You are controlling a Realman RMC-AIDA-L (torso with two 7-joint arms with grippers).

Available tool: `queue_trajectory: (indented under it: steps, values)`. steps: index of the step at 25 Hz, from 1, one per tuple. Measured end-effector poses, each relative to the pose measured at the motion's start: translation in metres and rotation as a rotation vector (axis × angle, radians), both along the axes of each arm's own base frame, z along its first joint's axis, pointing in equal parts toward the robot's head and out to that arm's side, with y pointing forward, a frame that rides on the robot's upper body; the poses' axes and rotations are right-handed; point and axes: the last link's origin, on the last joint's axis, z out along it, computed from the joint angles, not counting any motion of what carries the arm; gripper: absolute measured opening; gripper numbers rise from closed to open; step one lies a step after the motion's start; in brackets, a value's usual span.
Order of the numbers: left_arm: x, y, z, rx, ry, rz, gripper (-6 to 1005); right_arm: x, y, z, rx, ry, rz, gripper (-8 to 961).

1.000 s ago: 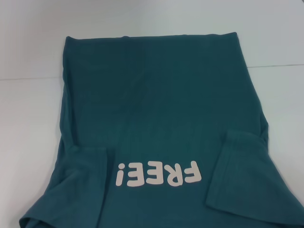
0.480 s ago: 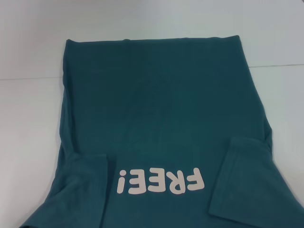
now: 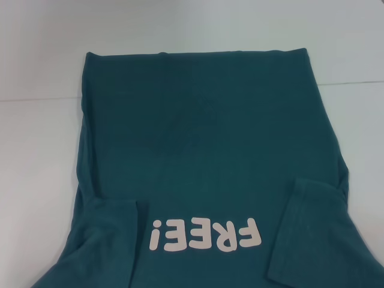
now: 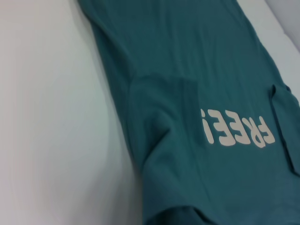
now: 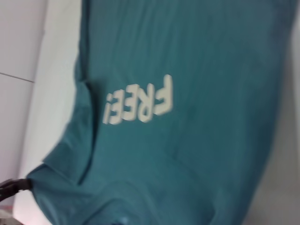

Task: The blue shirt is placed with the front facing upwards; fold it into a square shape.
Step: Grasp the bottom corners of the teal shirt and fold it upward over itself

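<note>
A blue shirt [image 3: 204,156] is spread front-up on a white tabletop [image 3: 36,150], filling the centre and lower part of the head view. Its hem lies along the upper part of the frame. White letters "FREE!" [image 3: 206,234] are seen upside down near the lower centre. Both sleeves are already folded inward: the left sleeve [image 3: 105,240] at the lower left, the right sleeve [image 3: 312,234] at the lower right. No grippers are shown in the head view, but the jaws of the left one are nearly closed; whether the right one's are open or closed cannot be told. A dark part is glimpsed at the lower left edge of the right wrist view, unidentified. The collar end is cut off by the lower edge. Judged risk: folded sleeves may slip open when the cloth is lifted, or only one layer may be pinched, leaving a skewed shape.
</note>
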Motion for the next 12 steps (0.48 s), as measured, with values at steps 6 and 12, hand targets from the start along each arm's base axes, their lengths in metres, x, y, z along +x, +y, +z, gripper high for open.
queue_trajectory:
  steps: [6, 12]
  values:
    - [0.007, 0.026, 0.005, -0.004, -0.028, -0.043, 49, -0.015, 0.035, 0.008, 0.036, 0.039, 0.068, 144]
    - [0.016, 0.068, 0.015, -0.017, -0.084, -0.093, 48, -0.027, 0.089, 0.024, 0.106, -0.004, 0.075, 149]
